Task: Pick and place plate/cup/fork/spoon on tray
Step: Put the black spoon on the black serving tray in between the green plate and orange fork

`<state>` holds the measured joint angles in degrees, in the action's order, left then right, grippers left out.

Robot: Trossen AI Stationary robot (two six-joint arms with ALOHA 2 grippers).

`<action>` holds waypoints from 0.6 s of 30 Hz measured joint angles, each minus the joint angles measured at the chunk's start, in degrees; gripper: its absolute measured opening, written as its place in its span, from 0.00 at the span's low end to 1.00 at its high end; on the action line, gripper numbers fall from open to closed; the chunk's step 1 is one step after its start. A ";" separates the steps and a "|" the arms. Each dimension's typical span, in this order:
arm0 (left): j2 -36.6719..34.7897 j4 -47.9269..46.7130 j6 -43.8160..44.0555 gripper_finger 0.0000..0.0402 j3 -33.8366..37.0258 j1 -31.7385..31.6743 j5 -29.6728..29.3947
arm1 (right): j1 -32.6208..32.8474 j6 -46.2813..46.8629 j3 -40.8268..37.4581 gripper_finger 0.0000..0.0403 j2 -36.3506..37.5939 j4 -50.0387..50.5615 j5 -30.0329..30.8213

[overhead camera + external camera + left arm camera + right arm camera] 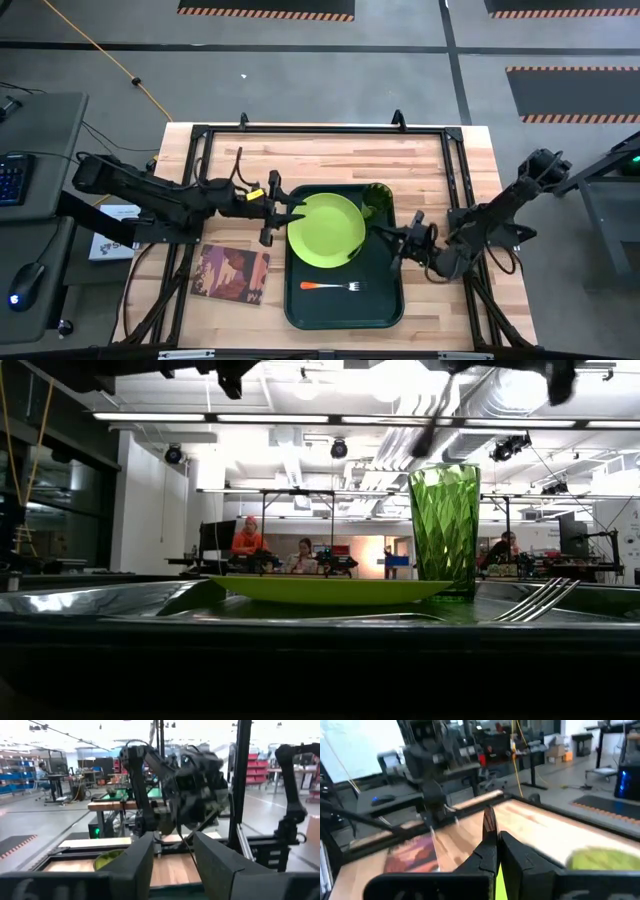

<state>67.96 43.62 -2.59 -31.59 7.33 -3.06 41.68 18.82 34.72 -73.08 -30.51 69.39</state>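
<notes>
The dark green tray (345,305) lies at the table's middle. On it rest the lime-green plate (325,231), the dark-green cup (377,198) upright at its far right corner, and the orange-handled fork (333,287) near its front. The low view shows the plate (330,590), cup (444,525) and fork tines (540,600). My left gripper (284,215) is open and empty above the plate's left edge. My right gripper (398,241) is over the tray's right side, shut on the slim dark spoon (489,825). My right gripper pinches the spoon between its two fingers; a slim dark length (489,827) sticks out beyond the fingertips. Which end it has, I cannot tell. The fingers come from the table's right side. The spoon is lifted clear, slanting high above the plate's right front edge.
A reddish-brown patterned mat (232,272) lies on the table left of the tray. A dark metal frame (320,130) runs round the tabletop. Bare wood lies behind the tray and at the front corners. People sit at desks in the room beyond (248,538).
</notes>
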 joint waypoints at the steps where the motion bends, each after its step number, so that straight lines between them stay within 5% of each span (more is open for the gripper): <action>1: 0.25 -0.10 -0.08 0.35 0.00 0.00 0.01 | -0.86 -3.03 0.00 0.00 0.00 -2.85 -1.34; 10: 2.69 0.09 -0.07 0.58 -1.93 0.22 -0.14 | -8.14 -32.31 0.02 0.00 0.00 -32.34 -18.45; 18: 6.63 0.19 1.47 0.64 -4.64 0.18 -0.14 | -15.97 -37.90 0.02 0.00 0.00 -40.37 -30.85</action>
<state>74.59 43.81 -1.12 -36.23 7.51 -3.20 25.72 -19.08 34.74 -73.08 -70.88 38.54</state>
